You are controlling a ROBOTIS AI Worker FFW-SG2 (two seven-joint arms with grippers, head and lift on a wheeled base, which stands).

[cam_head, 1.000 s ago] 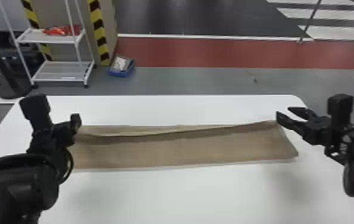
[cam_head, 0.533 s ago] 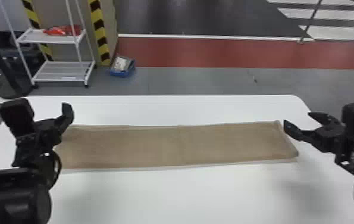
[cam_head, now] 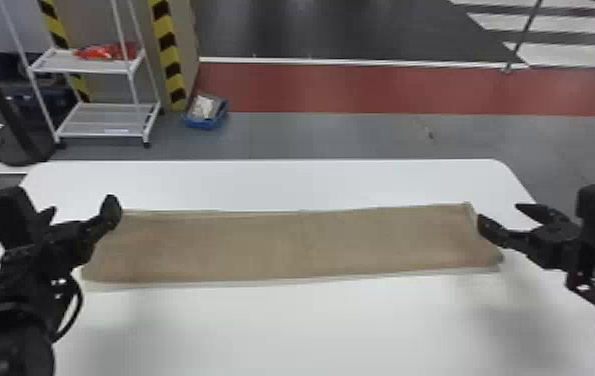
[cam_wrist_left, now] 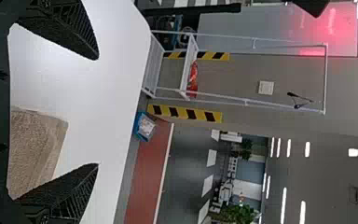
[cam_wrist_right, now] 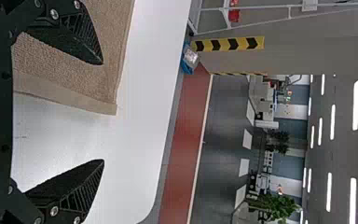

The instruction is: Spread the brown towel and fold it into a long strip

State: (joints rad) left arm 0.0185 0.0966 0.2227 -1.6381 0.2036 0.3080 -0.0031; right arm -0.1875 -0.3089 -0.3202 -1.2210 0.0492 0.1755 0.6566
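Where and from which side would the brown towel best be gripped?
I'd probably pinch the brown towel at its short right end, coming from the robot's right: it lies flat and long on the table, that end is a straight edge, and the open right end effector is beside it.

Brown towel (cam_head: 301, 245) is rough matt cloth, white tbl (cam_head: 331, 330) v. smooth.
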